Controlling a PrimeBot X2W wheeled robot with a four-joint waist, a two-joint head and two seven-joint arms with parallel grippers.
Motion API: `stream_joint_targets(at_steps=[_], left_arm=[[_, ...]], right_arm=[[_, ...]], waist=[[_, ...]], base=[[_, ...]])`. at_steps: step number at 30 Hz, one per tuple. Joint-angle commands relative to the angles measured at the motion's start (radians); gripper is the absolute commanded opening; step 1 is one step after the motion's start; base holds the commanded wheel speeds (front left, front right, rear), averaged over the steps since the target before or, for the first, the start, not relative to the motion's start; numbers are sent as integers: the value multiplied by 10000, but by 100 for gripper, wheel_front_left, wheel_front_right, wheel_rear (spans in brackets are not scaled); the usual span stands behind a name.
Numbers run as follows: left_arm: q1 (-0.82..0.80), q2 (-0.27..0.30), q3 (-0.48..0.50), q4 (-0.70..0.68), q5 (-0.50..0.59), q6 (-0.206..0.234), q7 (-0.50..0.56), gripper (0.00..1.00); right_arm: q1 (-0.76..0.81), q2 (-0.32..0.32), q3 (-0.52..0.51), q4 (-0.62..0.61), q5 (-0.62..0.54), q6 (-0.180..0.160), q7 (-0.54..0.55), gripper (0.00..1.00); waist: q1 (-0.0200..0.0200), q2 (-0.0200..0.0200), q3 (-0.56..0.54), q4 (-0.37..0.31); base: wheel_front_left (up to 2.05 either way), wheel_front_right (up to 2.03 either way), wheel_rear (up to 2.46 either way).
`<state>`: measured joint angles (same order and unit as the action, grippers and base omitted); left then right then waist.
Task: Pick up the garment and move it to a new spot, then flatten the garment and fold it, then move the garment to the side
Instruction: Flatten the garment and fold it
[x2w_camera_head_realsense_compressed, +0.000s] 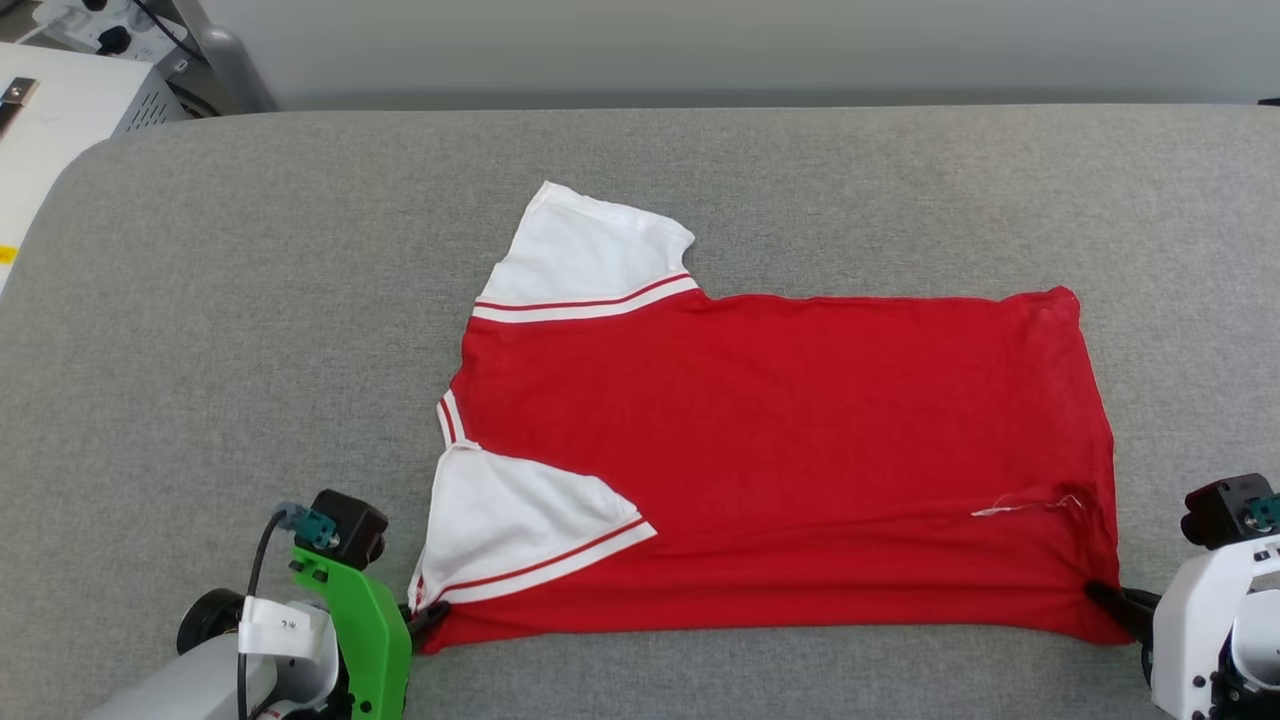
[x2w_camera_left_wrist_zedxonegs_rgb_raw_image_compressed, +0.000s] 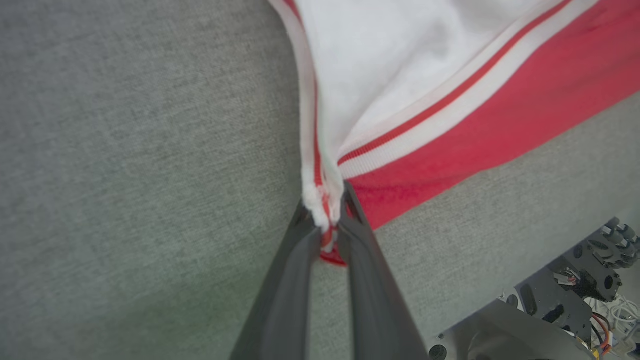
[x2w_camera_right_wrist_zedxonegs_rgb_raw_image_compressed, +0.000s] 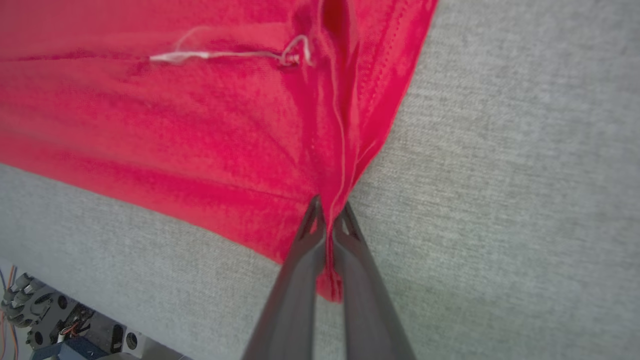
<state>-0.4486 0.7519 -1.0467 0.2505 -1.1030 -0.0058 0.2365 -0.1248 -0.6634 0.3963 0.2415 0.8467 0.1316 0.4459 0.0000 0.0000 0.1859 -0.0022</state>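
Lying flat on a grey fabric surface (x2w_camera_head_realsense_compressed: 250, 350), a red jersey T-shirt (x2w_camera_head_realsense_compressed: 780, 450) with white sleeves spreads sideways. The left gripper (x2w_camera_head_realsense_compressed: 425, 615) pinches its near sleeve-end corner; the right gripper (x2w_camera_head_realsense_compressed: 1105, 597) pinches its near hem corner, both jaws clamped on cloth.

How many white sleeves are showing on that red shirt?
2. The far sleeve juts out from the shirt; the near sleeve lies folded onto it, by the left gripper.
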Motion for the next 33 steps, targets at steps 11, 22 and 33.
stream_joint_targets(at_steps=[11, 22, 33], left_arm=[[-288, 397, 727, 319, 158, 144, -1380, 100], [-2255, 1039, 1975, -648, 1026, 680, -2473, 100], [-5910, -38, 2302, 320, 1755, 233, -1491, 100]], right_arm=[[90, 242, -652, -380, -534, -9, -2217, 100], [-99, 1866, -2703, -1772, -2285, -9, -4536, 100], [-354, 3402, -3507, -3465, -4109, -9, -4909, 100]], waist=[[0, 0, -488, 35], [0, 0, -132, -498], [0, 0, 1813, -1283]], base=[[0, 0, 0], [0, 0, 0], [0, 0, 0]])
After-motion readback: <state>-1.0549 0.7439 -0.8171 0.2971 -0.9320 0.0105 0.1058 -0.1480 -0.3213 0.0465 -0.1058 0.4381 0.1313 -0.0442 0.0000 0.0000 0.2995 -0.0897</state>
